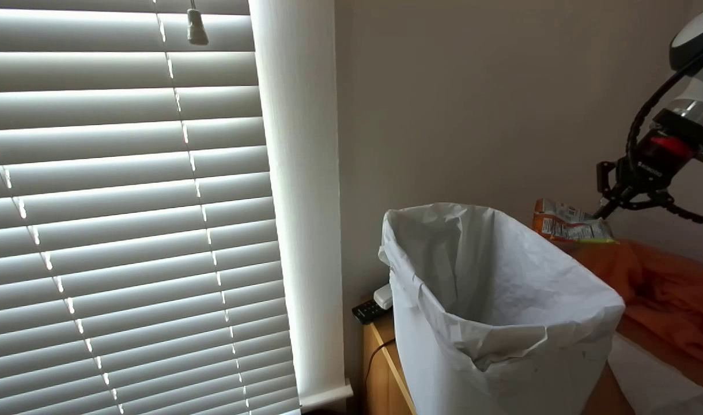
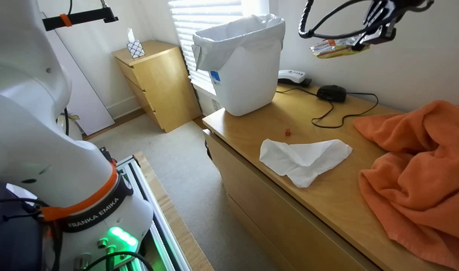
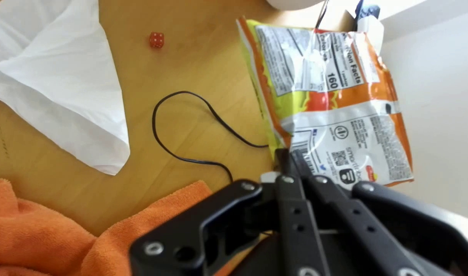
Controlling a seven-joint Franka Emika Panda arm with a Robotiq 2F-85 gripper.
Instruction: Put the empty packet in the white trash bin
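Jutting out beyond the jaws, the empty packet [image 3: 330,99] is nipped near one edge by the gripper [image 3: 290,159], its jaws narrow and clamped on it. The packet hangs above the wooden dresser [image 2: 335,188], outside the white trash bin [image 2: 248,75].

End effector [image 3: 291,159] aloft, aslant and downward, fingers [image 3: 282,161] close together.

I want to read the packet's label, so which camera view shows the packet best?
The wrist view: the packet appears large, a printed side toward the camera, with "160" legible despite some glare, and the gripper pinching its edge. In both exterior views it appears at the gripper, far smaller, its print unreadable.
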